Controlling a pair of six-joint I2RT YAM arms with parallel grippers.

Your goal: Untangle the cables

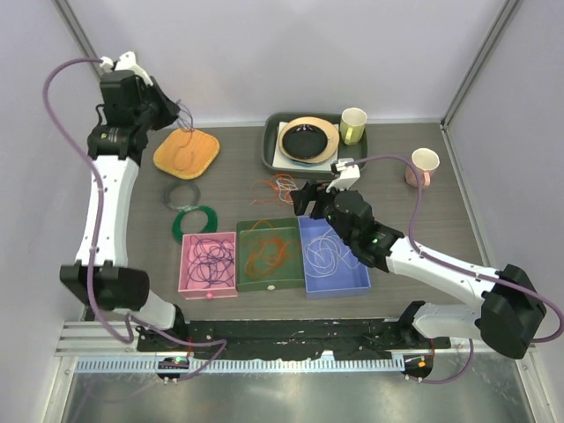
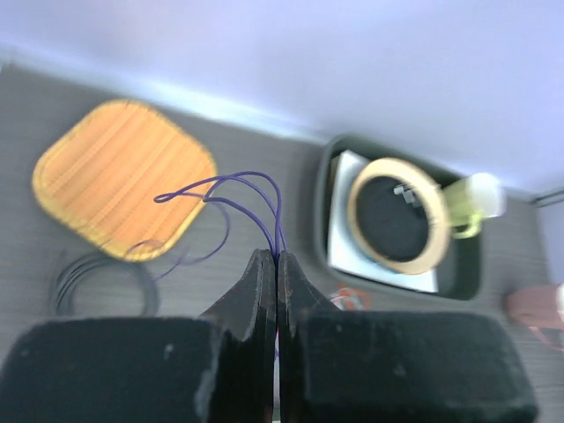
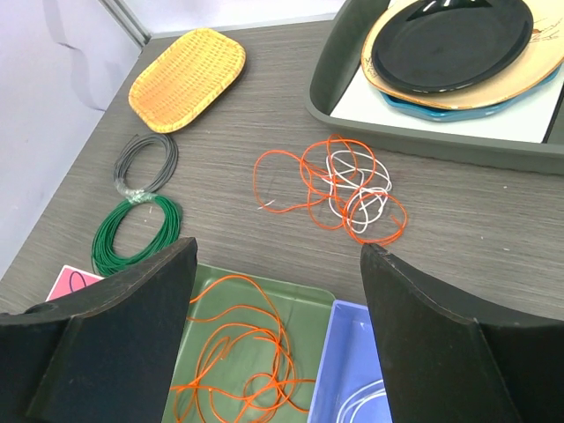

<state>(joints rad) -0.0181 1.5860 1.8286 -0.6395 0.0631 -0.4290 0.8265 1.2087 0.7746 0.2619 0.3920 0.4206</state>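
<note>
A tangle of orange and white cables (image 3: 345,188) lies on the table below the grey tray; it also shows in the top view (image 1: 278,187). My left gripper (image 2: 278,257) is shut on a dark purple cable (image 2: 236,196), held high over the orange woven mat (image 1: 186,152). My right gripper (image 3: 278,256) is open and empty, above the far edges of the green tray (image 3: 317,304) and blue tray (image 3: 345,352). Orange cables (image 1: 268,248) lie in the green tray, purple ones (image 1: 210,258) in the pink tray, white ones (image 1: 328,253) in the blue tray.
A dark green coil (image 1: 193,220) and a grey coil (image 1: 183,194) lie behind the pink tray. A grey tray (image 1: 273,145) with plates, a yellow-green cup (image 1: 353,125) and a pink cup (image 1: 423,166) stand at the back.
</note>
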